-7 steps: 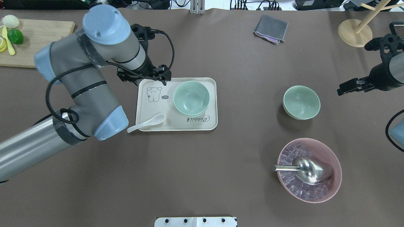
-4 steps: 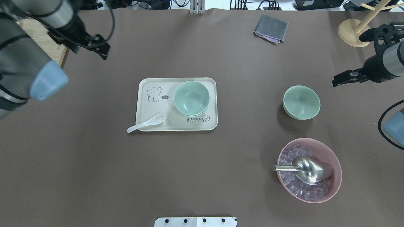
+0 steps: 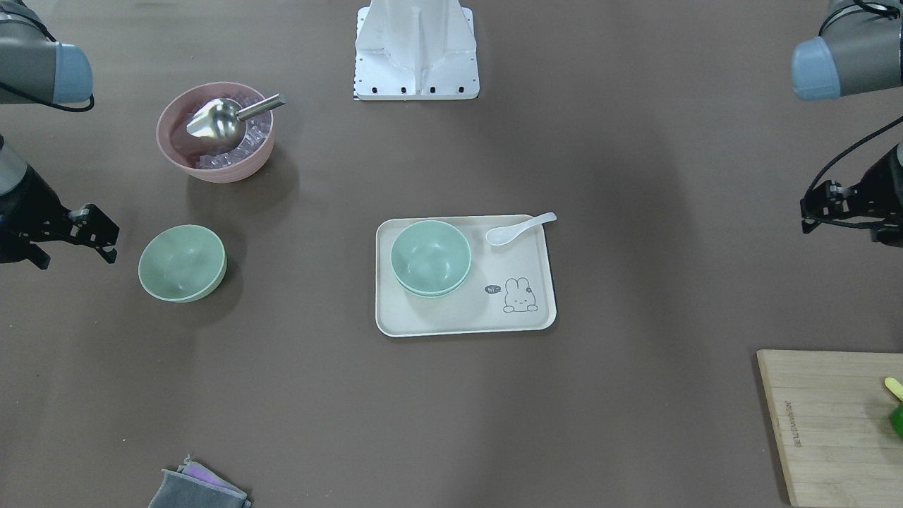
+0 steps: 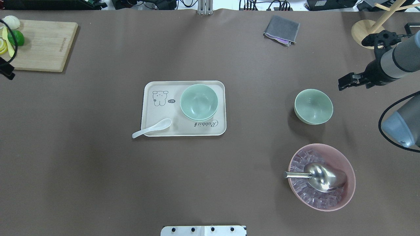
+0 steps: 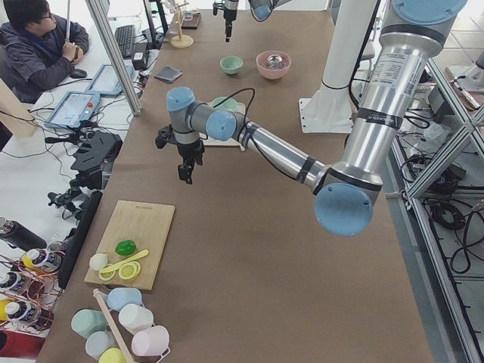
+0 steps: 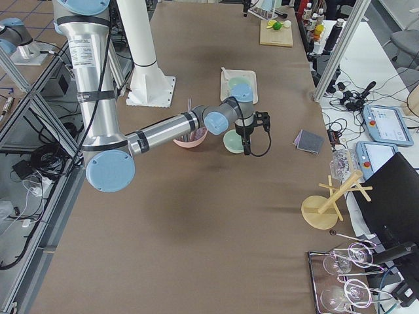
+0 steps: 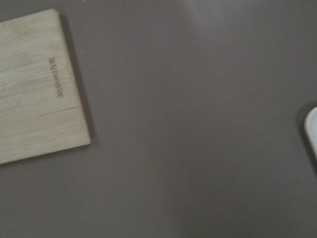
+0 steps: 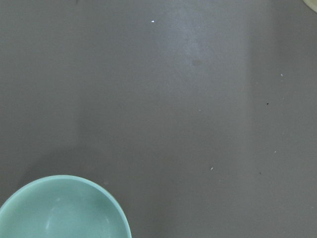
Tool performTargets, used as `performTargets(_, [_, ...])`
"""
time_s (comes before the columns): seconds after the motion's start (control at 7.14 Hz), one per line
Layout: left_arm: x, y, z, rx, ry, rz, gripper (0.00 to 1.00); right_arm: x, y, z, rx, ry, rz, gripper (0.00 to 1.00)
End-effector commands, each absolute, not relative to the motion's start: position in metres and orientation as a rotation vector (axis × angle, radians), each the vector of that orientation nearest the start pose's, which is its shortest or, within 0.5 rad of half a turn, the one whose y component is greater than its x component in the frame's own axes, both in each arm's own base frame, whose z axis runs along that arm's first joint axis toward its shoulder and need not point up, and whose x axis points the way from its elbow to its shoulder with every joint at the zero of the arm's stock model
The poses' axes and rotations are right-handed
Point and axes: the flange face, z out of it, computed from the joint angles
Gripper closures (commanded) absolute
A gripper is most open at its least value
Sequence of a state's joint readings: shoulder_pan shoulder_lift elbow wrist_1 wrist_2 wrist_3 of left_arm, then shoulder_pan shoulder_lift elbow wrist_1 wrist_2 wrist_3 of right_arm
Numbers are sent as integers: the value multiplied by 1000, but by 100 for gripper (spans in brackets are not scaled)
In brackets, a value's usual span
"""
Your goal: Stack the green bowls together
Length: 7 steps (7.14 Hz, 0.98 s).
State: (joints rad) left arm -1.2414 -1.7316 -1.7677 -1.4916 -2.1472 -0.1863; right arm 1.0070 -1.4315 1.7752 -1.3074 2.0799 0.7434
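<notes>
While you read the front view, note two green bowls (image 3: 430,257) nested on the tray (image 3: 458,321), toward its 9 o'clock end. A third bowl (image 3: 182,263) stands alone on the table, well apart at 9 o'clock. At that bowl's 9 o'clock hangs the right gripper (image 3: 106,236), jaws apart and empty. The left gripper (image 3: 805,215), which the frame edge partly cuts off, is open and empty.

Overhead, the third bowl lies at the tray's 3 o'clock, with the pink bowl (image 4: 350,183) at its 6.

Right wrist view: one bowl rim at 7 o'clock.
</notes>
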Motion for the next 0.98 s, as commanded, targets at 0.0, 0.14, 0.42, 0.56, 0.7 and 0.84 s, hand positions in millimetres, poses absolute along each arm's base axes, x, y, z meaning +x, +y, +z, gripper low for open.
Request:
performTargets(0.0, [88, -534, 529, 133, 582, 207, 2, -260, -516, 474, 97, -749, 98, 5])
performTargets(0.14, [88, -534, 528, 135, 584, 208, 2, -282, -505, 472, 81, -737, 128, 11])
performTargets(0.42, [88, -535, 527, 138, 584, 208, 2, -306, -490, 471, 59, -735, 129, 33])
performTargets(0.56, [88, -535, 526, 140, 585, 209, 2, -309, -488, 470, 62, -732, 126, 36])
performTargets(0.7, [89, -535, 527, 138, 584, 210, 2, -307, -484, 472, 59, -729, 127, 46])
performTargets(0.84, [89, -535, 528, 139, 585, 209, 2, -307, -484, 473, 58, -729, 127, 57])
